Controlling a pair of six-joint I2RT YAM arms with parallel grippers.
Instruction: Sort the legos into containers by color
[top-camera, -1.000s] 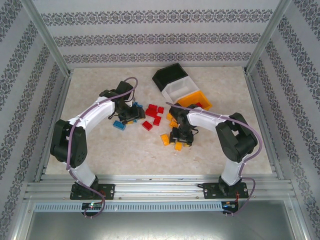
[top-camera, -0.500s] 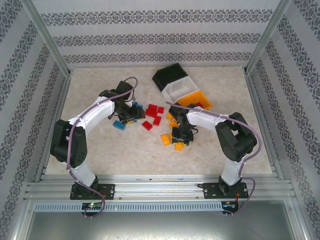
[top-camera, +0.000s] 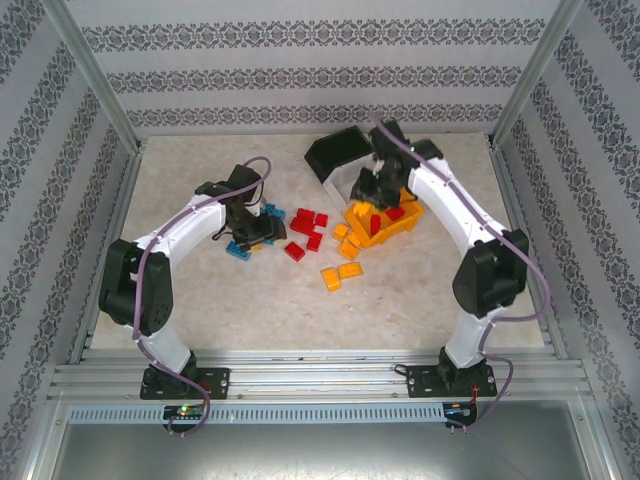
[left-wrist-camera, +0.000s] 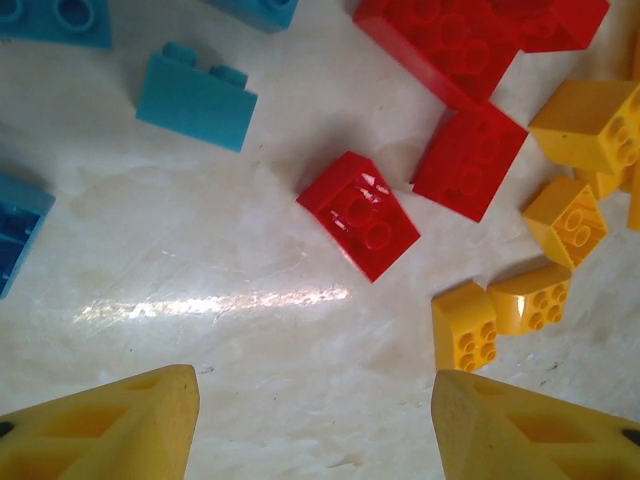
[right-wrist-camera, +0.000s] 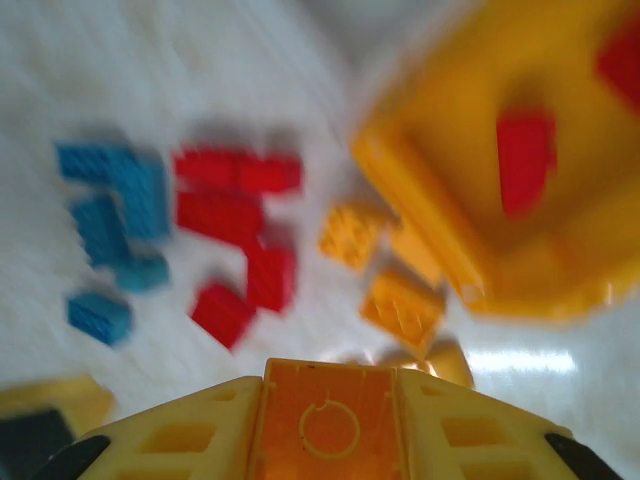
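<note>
In the right wrist view my right gripper (right-wrist-camera: 330, 372) is shut on an orange lego (right-wrist-camera: 330, 432), with the picture blurred by motion. From above, that gripper (top-camera: 372, 190) hangs over the containers, where the white bin (top-camera: 352, 183) meets the orange bin (top-camera: 408, 226). The black bin (top-camera: 335, 150) is the farthest one. Red legos (right-wrist-camera: 525, 160) lie in the orange bin. My left gripper (left-wrist-camera: 315, 382) is open above bare table, with a red lego (left-wrist-camera: 358, 214) ahead of it, blue legos (left-wrist-camera: 195, 95) to the left and orange ones (left-wrist-camera: 465, 325) to the right.
Loose legos lie in three groups on the table: blue (top-camera: 255, 235) under the left gripper, red (top-camera: 308, 228) in the middle, orange (top-camera: 340, 272) nearer the front. Patterned walls and a metal frame enclose the table.
The right gripper shut on an orange lego in the front pile. The right arm then swung it up and back to the containers. The left arm has hardly moved.
</note>
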